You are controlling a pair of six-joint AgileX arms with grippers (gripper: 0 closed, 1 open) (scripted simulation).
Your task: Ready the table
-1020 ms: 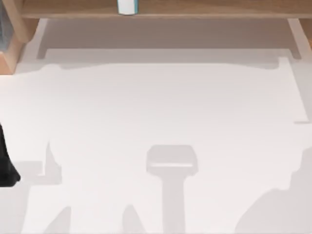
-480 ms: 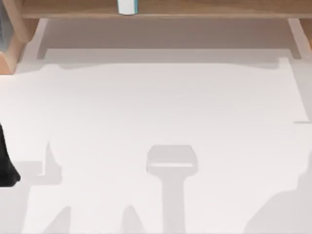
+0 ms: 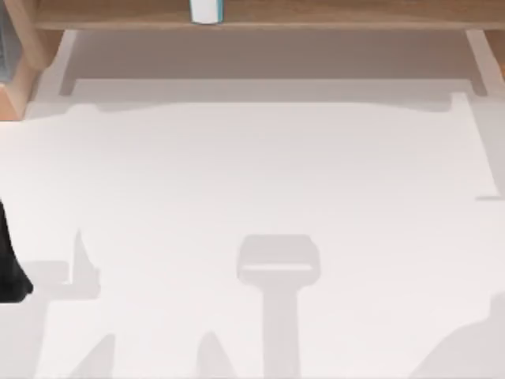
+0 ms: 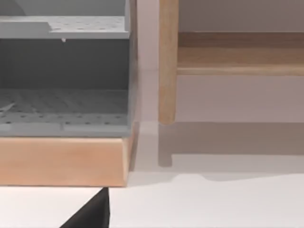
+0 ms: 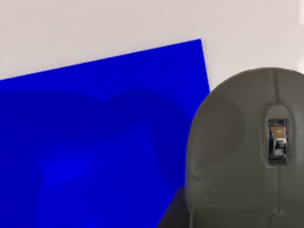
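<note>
The table (image 3: 260,166) is a wide, plain white top crossed by soft grey shadows. My left arm (image 3: 8,260) is a black shape at the table's left edge. In the left wrist view a black wedge (image 4: 92,216) of that arm's hardware pokes in over the table (image 4: 213,204). The right wrist view looks down on a grey computer mouse (image 5: 242,152) lying partly on a bright blue mat (image 5: 95,133), with white table (image 5: 95,23) beyond the mat.
A wooden shelf (image 3: 260,16) runs along the far edge with a small white and teal object (image 3: 206,9) on it. At the far left a grey perforated rack (image 4: 61,109) sits on a wooden base (image 4: 61,161), beside a wooden post (image 4: 167,61).
The large shadow at the table's lower right has shrunk steadily toward the lower right corner. The left arm has not moved.
</note>
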